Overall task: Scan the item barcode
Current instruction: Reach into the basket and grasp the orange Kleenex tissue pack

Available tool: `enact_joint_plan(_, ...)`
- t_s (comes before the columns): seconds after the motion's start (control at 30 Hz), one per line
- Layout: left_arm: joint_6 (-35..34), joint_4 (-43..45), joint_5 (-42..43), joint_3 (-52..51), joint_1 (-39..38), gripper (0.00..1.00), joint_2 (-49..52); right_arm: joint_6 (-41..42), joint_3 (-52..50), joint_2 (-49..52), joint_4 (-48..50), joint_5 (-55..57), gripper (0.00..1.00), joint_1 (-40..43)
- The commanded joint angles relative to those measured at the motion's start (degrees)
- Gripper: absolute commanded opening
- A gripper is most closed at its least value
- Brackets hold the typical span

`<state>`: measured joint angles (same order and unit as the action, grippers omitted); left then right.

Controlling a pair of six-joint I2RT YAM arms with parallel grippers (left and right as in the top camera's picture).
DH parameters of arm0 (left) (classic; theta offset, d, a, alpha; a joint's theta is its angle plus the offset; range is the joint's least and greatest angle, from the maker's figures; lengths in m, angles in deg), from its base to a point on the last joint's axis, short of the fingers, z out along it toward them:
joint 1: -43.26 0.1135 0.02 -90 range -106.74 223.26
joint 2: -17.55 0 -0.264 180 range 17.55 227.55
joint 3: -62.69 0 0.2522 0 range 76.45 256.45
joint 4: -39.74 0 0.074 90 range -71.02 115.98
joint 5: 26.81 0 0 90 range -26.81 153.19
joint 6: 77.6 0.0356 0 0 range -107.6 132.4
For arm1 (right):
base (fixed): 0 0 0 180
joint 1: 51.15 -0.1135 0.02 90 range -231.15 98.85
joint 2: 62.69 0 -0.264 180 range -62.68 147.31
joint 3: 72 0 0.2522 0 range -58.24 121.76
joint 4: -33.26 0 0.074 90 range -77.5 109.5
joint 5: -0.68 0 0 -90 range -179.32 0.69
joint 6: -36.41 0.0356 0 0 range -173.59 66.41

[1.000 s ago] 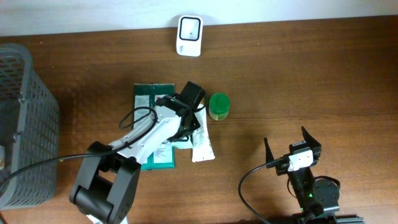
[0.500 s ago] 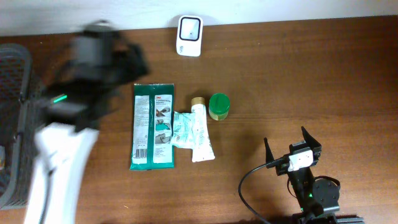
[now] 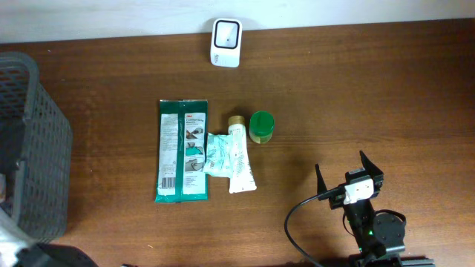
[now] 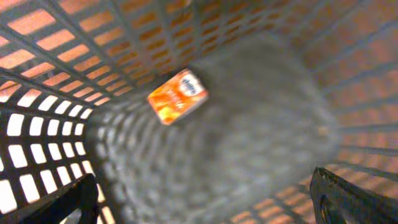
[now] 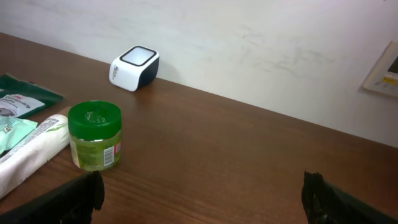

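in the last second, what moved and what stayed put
The left hand swung away from the packets at mid-table over to the basket; it now hangs open above an orange packet lying inside. Whether it dropped that packet is not shown. The green wipes pack, tube, green jar, scanner and open right hand stayed where they were.

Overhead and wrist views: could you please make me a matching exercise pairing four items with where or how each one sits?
1 scanner
2 jar
3 orange packet
4 tube

A in the basket
B lying flat
C upright, green
D by the wall

Pairs: 1-D, 2-C, 3-A, 4-B
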<state>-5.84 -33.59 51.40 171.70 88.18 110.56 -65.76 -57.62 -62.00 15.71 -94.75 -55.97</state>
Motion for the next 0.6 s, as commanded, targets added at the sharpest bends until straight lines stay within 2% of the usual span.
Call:
enact_joint_plan(0.0,9.3,3.3,0.0,-2.5,3.3,0.99,4.6,0.6,-0.3,-0.3,-0.2,-0.3,0.98,-0.4)
enact_joint_plan(0.1,13.6,6.5,-0.1,-4.6,4.3,0.96,9.2,0.6,-0.3,-0.3,-0.2,-0.3,0.98,-0.4)
enact_joint_plan(0.2,23.0,7.0,-0.1,-4.7,4.3,0.59,13.4,0.6,-0.3,-0.3,-0.2,-0.3,0.98,-0.4)
enact_joint_plan(0.23,23.3,7.3,-0.4,-4.7,4.3,0.54,14.5,0.6,-0.3,-0.3,-0.2,-0.3,0.98,-0.4)
enact_joint_plan(0.37,23.3,11.5,-4.8,-7.7,4.3,0.52,16.9,0.6,-0.3,-0.3,-0.2,-0.3,0.98,-0.4)
enact_joint_plan(0.47,23.4,19.1,-8.6,-13.7,4.3,0.57,17.0,0.6,-0.3,-0.3,-0.2,-0.3,0.98,-0.4)
enact_joint_plan(0.57,26.8,26.0,-8.8,-17.5,4.3,0.62,17.7,0.6,-0.3,-0.3,-0.2,-0.3,0.98,-0.4)
